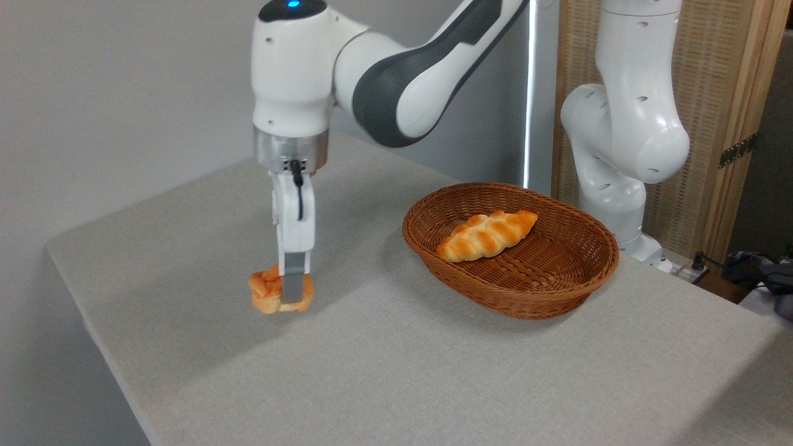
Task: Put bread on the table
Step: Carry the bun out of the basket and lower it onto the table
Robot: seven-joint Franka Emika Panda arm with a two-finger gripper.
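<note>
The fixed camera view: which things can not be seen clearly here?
- Whether the small round golden-orange knotted bun touches the grey cloth-covered table: the angle does not settle it.
- The two-finger gripper: its far finger is hidden behind the near one and the bun.
- Basket floor beneath the long braided loaf in the brown wicker oval basket: covered.
- The table's near edge: cut off by the frame.

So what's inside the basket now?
One braided loaf lies in the basket, toward its back left; the rest shows bare weave. The near wall hides a strip of the floor. The bun is outside, in the gripper.
</note>
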